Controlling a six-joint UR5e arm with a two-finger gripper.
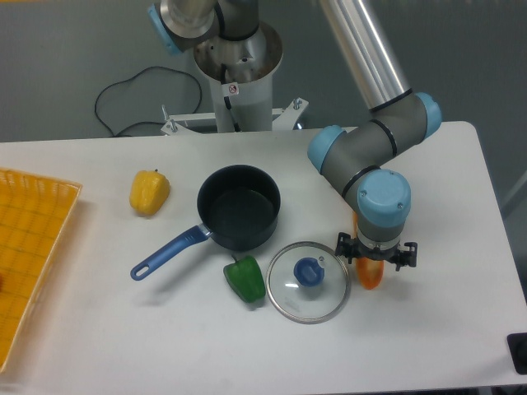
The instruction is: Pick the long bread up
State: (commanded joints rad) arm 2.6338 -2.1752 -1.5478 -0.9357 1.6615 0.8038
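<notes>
At right of centre the arm bends down from the top, wrist pointing straight down, its hand (372, 262) low over the bread (370, 274) lying on the bench (445, 329) beside the lid (309, 281), finger spread hidden.

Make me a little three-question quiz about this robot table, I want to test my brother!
1. True or false: the green pepper lies inside the black pot.
2. What does the tool hang right above? A) the yellow pepper B) the long bread C) the yellow tray
3. Fill in: the glass lid has a ____ knob in its middle.

Key: 1 false, it lies on the table beside the pot. 2 B. 3 blue.
</notes>
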